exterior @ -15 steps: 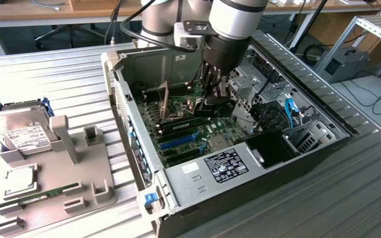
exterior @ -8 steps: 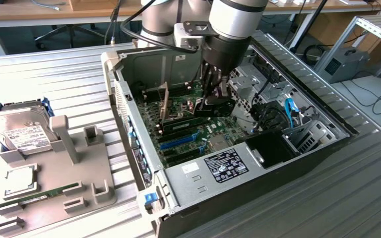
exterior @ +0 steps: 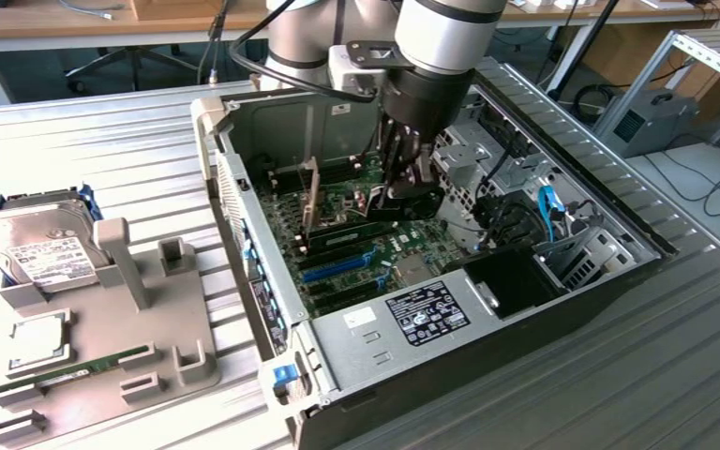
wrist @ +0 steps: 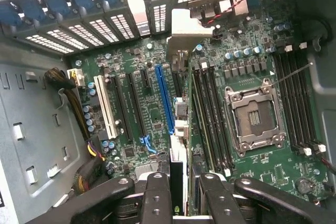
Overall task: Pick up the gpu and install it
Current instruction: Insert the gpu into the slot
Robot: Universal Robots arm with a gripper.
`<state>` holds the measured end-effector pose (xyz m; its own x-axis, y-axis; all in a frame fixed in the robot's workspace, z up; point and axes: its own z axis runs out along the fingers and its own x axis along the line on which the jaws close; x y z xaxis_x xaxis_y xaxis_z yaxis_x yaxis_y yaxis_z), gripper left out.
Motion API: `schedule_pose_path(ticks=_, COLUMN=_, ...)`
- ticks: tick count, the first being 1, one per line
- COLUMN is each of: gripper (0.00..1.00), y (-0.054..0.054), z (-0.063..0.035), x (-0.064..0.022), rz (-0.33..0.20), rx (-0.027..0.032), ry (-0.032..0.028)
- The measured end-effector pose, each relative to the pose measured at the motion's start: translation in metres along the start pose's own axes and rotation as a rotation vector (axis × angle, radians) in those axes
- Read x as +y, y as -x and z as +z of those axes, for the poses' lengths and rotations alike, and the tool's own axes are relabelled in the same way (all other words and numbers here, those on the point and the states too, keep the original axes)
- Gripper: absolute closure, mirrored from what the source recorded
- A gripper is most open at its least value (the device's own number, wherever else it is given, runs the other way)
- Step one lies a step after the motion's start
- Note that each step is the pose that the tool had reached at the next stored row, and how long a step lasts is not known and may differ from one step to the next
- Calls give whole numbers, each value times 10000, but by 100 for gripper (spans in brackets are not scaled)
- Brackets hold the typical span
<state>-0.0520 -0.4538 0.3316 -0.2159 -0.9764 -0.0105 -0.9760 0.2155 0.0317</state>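
Observation:
The gpu (wrist: 178, 174) runs edge-on between my fingers (wrist: 157, 198), a thin card with its silver bracket (wrist: 190, 31) at the case's rear slot openings. My gripper (wrist: 185, 203) is shut on it. The card stands over the motherboard (wrist: 252, 77), just beside the long blue slot (wrist: 164, 98), between that slot and the empty CPU socket (wrist: 255, 116). Whether its lower edge sits in a slot I cannot tell. In the exterior view my gripper (exterior: 408, 202) reaches down into the open computer case (exterior: 460, 309), with the upright gpu (exterior: 314, 202) toward the exterior view's left.
A grey fixture tray (exterior: 97, 375) lies at the exterior view's left with a hard drive (exterior: 41, 248) and a narrow RAM stick (exterior: 79, 368). Drive cages and blue cables (exterior: 547, 211) crowd the case's other side. Bundled wires (wrist: 79, 108) run along the case wall.

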Motion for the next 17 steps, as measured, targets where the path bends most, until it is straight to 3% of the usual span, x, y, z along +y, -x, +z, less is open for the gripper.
schedule_pose_path(ticks=17, gripper=74, y=0, z=0, x=0, rz=-685, rx=21, ry=7)
